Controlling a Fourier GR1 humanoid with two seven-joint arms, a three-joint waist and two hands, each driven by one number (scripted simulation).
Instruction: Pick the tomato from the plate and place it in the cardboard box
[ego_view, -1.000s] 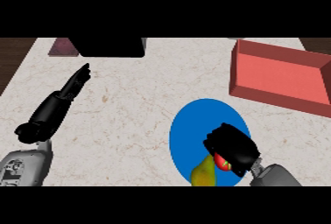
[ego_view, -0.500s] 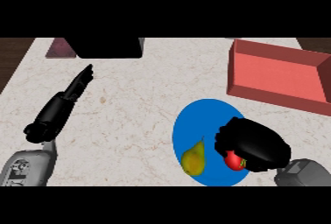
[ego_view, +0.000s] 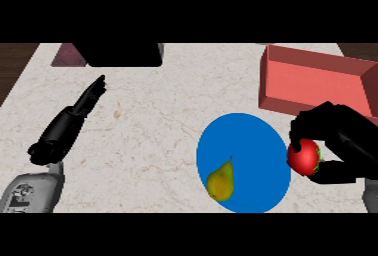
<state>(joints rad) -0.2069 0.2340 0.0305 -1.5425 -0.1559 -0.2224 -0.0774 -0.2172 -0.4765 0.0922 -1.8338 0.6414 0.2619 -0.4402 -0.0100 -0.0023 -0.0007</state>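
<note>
Head view: right hand (ego_view: 341, 145) curls round glossy round tomato (ego_view: 303, 159).

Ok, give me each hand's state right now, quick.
Left hand: open, fingers straight, holding nothing.
Right hand: shut on the tomato, beside the blue plate.

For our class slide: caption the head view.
Right hand holds the tomato beside the blue plate, near the box.

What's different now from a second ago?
The right hand, shut on the red tomato, has carried it off the blue round plate past its right rim, toward the reddish cardboard box. Yellow pear, plate, box and open left hand unchanged.
</note>
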